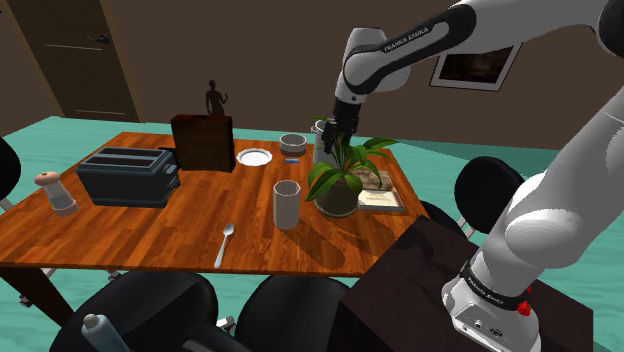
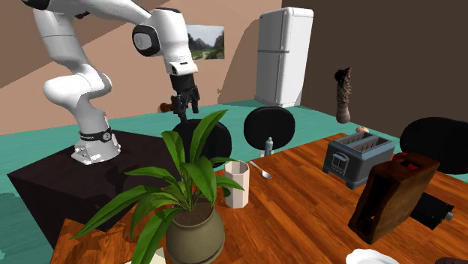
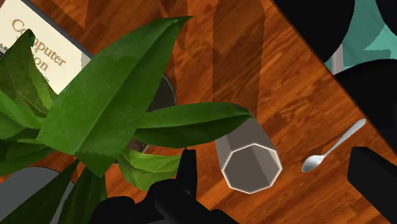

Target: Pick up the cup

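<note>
Wooden table; potted plant just beside cup; spoon near

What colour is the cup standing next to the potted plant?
The cup is plain off-white; the second exterior view shows it best.

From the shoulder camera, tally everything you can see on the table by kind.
Cup: 1
Spoon: 1
Plate: 1
Bowl: 1
Toaster: 1
Shaker: 1
Potted plant: 1
Book: 1
Brown block: 1
Grey container: 1
Small blue object: 1
Total: 11
</note>
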Action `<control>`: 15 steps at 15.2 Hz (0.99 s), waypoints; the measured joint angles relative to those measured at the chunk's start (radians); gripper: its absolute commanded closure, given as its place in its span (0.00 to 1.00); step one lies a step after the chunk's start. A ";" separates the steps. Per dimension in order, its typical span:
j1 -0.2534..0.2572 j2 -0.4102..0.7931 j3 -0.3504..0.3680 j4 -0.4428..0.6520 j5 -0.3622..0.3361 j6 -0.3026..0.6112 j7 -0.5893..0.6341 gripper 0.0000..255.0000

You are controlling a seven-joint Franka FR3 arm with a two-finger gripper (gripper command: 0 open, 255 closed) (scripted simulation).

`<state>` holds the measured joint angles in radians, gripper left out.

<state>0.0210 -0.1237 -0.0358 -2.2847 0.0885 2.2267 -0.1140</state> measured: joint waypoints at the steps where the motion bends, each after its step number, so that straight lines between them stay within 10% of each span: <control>1: 0.003 0.041 0.003 0.017 0.000 0.023 0.003 0.00; 15: 0.022 0.578 0.013 0.363 -0.026 0.184 0.015 0.00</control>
<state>0.0432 0.4546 -0.0225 -1.9219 0.0627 2.4107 -0.0992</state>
